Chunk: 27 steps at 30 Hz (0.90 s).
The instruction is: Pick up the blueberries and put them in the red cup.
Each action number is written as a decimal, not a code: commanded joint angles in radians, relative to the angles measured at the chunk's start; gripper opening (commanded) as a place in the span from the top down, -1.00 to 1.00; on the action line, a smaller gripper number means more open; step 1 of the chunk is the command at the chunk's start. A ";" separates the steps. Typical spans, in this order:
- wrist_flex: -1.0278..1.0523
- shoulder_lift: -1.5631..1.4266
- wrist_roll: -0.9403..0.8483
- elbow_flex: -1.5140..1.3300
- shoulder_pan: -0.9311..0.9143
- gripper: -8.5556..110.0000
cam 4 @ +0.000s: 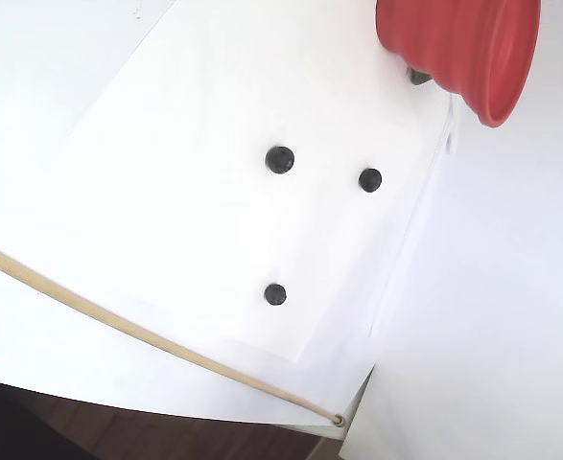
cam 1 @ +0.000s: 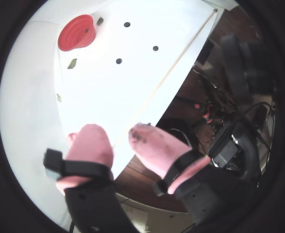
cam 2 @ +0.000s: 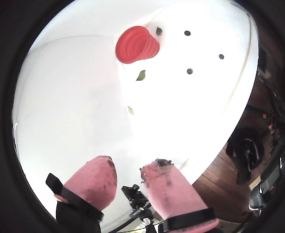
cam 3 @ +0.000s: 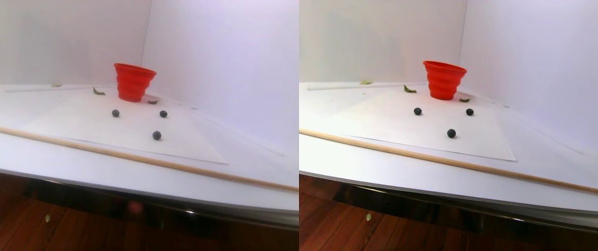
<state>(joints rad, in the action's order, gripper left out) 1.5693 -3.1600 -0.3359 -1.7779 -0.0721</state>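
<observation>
Three blueberries lie apart on the white sheet: one [cam 4: 279, 159] in the middle, one [cam 4: 369, 179] to its right, one [cam 4: 275, 294] nearer the table's front edge. The red cup [cam 4: 458, 43] stands upright beyond them, ribbed and wide-rimmed, also seen in the stereo pair view [cam 3: 134, 82]. In both wrist views my gripper [cam 1: 117, 133] [cam 2: 130, 167] hangs high above the table edge, far from the blueberries [cam 1: 119, 61] [cam 2: 190, 71] and the cup [cam 1: 76, 32] [cam 2: 136, 44]. Its pink-covered fingers stand open with nothing between them. The stereo pair and fixed views do not show the gripper.
A thin wooden stick [cam 4: 118, 326] [cam 3: 121, 154] lies across the table near its front edge. Small green leaves [cam 1: 72, 63] [cam 2: 141, 75] lie around the cup. White walls rise behind and beside the cup. Past the table edge are dark wooden floor and cabled equipment [cam 1: 229, 136].
</observation>
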 commanded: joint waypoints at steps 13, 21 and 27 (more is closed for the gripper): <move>-0.069 0.015 -0.350 -0.141 -0.011 0.63; -0.164 0.037 -0.486 -0.258 -0.031 0.61; -0.245 0.043 -0.558 -0.337 0.005 0.60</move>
<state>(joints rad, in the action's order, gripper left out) 1.3744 -3.1232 -0.8636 -2.1200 -0.0813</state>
